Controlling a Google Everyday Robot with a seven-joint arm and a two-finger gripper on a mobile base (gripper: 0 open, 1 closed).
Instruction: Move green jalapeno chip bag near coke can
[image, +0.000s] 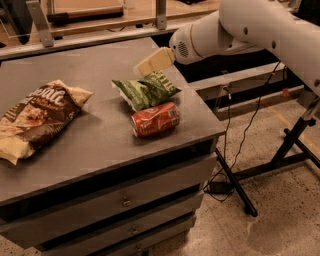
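We see green jalapeno chip bag (146, 90) flat on counter (85, 60), just far of coke can (156, 119), about touching, long axis left-right. Pincer (152, 61) hovers just beyond bag's far edge, seemingly gripping nothing; how open, we cannot tell.
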